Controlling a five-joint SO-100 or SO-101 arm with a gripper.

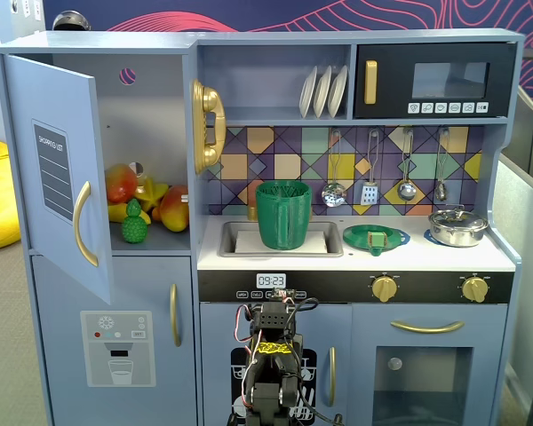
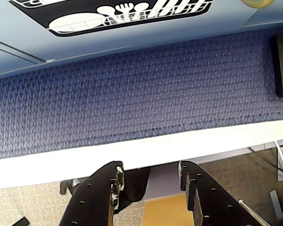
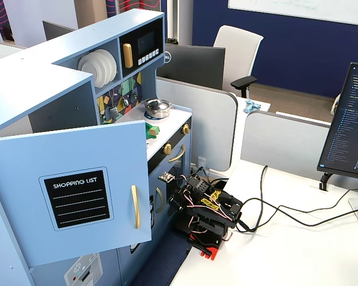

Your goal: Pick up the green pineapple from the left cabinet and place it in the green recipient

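1. left cabinet [image 1: 98,177] door [image 1: 58,173] swung open – green pineapple [image 1: 134,223] at the shelf front, banana [image 1: 117,213] and mangoes [image 1: 174,207] crowding just behind it.
2. green recipient [image 1: 282,214] upright in the sink [image 1: 234,240], green plate [image 1: 376,237] to its right.
3. gripper [image 2: 148,174] low before the kitchen base, jaws parted, holding nothing.

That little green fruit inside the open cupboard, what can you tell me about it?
It is the green pineapple, a small toy that looks like plastic, green all over, with a bumpy oval body and a pointed leafy crown. It stands upright at the front of the shelf in the left cabinet, whose door hangs open. Directly behind it lie larger toy fruits, yellow and red-yellow ones; whether they touch it is unclear. Nothing grips it. Only the front fixed view shows it.
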